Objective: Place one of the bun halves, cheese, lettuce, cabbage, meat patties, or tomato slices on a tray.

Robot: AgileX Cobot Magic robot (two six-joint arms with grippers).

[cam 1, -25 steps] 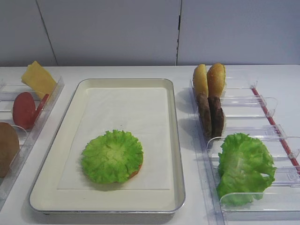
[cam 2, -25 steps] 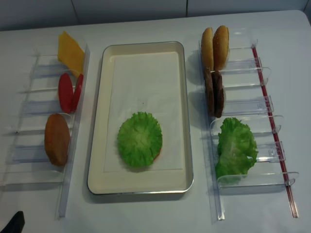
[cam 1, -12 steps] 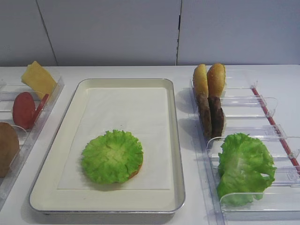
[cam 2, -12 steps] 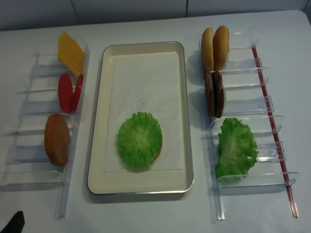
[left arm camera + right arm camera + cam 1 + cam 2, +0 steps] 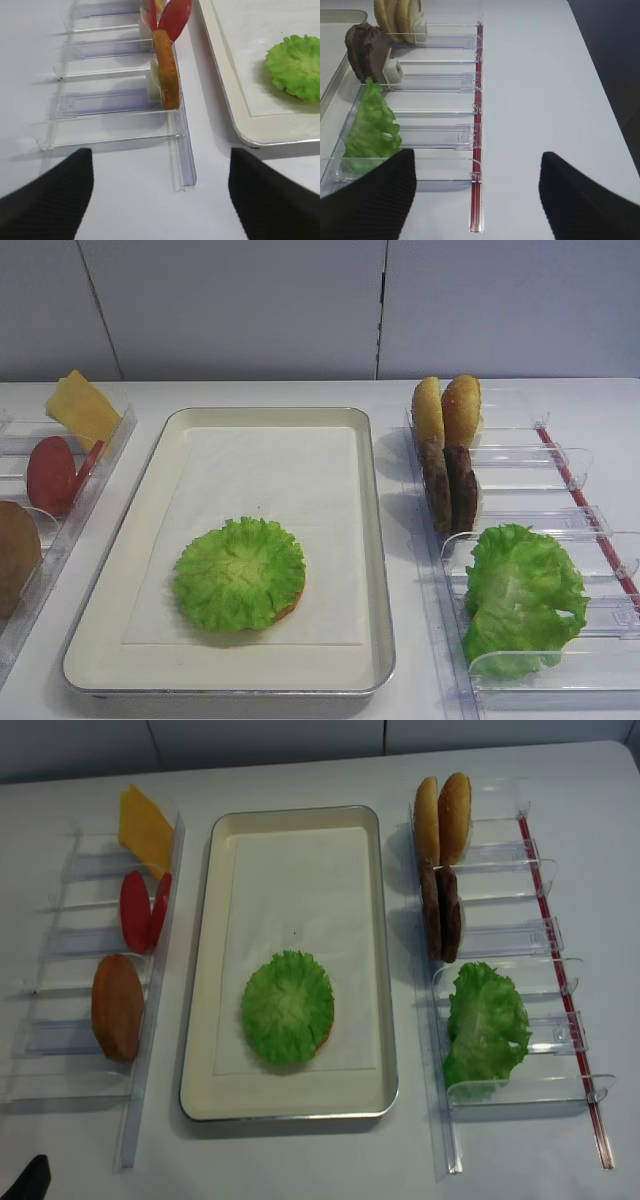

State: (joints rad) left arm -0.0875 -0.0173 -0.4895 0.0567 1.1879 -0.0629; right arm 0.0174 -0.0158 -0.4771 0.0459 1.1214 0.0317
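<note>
Exterior high: I see lettuce flat on tray, near front edge, bun edge peeking under it. Spare bun halves, meat patties upright in right rack.
Right wrist: right gripper spread wide, holding nothing, over rack's front end.
Left wrist: left gripper spread, nothing held, beside tray's corner.

bright green lettuce – cream tray, dark brown patties
</note>
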